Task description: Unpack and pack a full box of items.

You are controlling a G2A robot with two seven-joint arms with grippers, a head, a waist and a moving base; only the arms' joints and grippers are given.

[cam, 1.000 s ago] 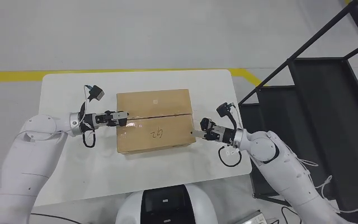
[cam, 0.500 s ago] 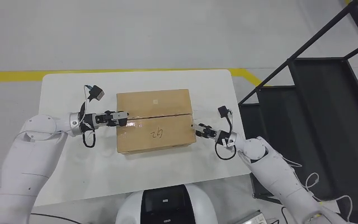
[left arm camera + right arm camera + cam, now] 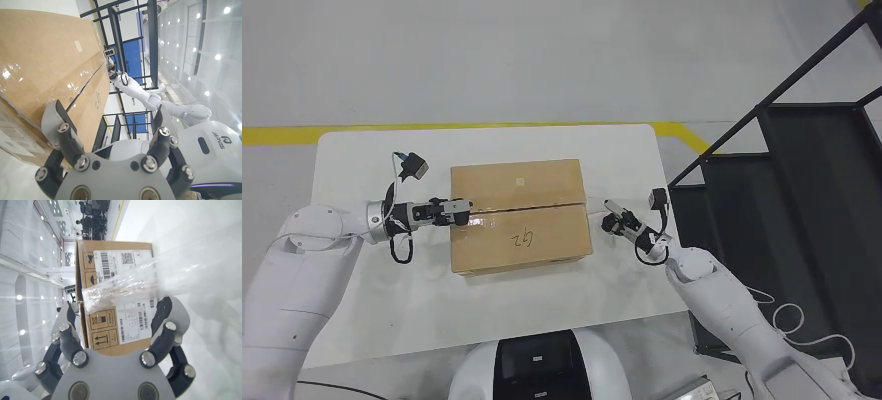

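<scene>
A white table [image 3: 362, 160] with rounded corners carries a single closed cardboard box [image 3: 519, 215] – brown, with clear tape along the seam where its top flaps meet. The box sits flat near the table's middle, with bare tabletop on all four sides.

Item one, the brown rectangular cardboard box [image 3: 519, 215]: matt, fibrous paperboard, lightly creased at the edges. Along its top seam runs clear glossy plastic tape [image 3: 81, 83], wrinkled and reflective. One end face carries white printed paper labels [image 3: 130, 317], smooth. The white bench [image 3: 372, 310] is smooth with a low sheen. Fingers [image 3: 53, 115] of the left gripper [image 3: 108, 106] and fingers [image 3: 173, 311] of the right gripper [image 3: 117, 303]: smooth pale grey plastic, matt black pads, bright metal screws.
</scene>
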